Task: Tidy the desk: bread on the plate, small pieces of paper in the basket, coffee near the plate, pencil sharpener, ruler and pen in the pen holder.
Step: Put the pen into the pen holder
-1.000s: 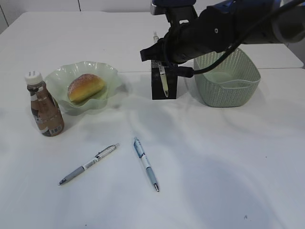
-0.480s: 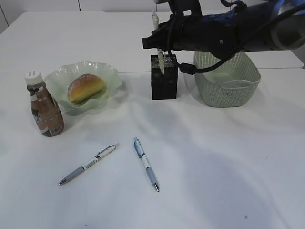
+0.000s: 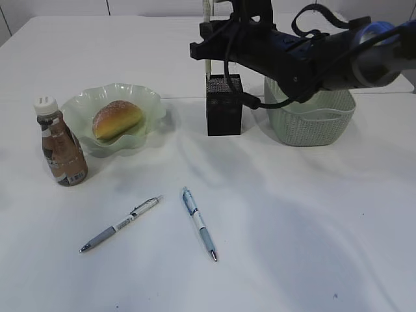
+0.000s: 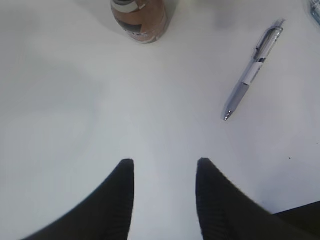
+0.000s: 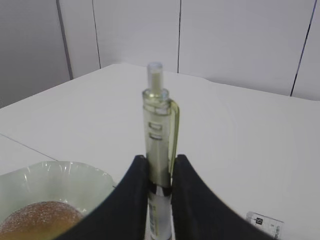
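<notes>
Nearest the front edge of the bench (image 3: 312,260), two pens lie loose and apart: a grey-and-white pen (image 3: 121,223) angled toward the front left corner, and a blue-and-white pen (image 3: 199,223) just right of it, tip toward the front. Over bare bench on the left side hangs the left claw (image 4: 165,172), its fingers apart and holding nothing; the grey-and-white pen (image 4: 252,75) and the base of the coffee (image 4: 140,17) lie beyond it. Farther back near the left edge the coffee (image 3: 60,144) stands upright just beside the plate (image 3: 146,97), and the bread (image 3: 117,119) rests on that plate. Behind the middle stands the pen holder (image 3: 224,107), with the basket (image 3: 312,123) close on its right. Above the pen holder the right claw (image 5: 160,167) is clamped on a pale green pen (image 5: 157,135), held upright.
</notes>
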`<state>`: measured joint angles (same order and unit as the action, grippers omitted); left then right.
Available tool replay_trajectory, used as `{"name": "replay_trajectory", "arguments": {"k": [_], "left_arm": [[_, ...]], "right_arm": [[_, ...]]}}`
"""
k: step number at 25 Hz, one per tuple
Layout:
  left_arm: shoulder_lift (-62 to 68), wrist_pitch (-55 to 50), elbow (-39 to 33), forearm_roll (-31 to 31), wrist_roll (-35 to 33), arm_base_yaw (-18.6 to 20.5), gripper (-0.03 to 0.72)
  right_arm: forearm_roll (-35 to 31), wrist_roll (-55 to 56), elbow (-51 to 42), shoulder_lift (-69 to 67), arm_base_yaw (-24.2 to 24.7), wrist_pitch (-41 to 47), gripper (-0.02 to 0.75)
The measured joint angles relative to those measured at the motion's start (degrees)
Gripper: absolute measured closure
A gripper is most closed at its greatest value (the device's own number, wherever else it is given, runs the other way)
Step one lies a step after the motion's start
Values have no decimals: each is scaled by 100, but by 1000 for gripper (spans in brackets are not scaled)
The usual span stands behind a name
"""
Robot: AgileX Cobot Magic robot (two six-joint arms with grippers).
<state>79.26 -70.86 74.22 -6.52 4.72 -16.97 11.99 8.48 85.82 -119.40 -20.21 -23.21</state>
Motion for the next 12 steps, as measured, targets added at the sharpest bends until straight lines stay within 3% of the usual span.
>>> {"name": "replay_trajectory", "arguments": {"k": [12], "left_arm": [[0, 0, 0, 0, 0, 0, 402]], "right_arm": [[-420, -149, 0, -174, 271, -263, 624]]}}
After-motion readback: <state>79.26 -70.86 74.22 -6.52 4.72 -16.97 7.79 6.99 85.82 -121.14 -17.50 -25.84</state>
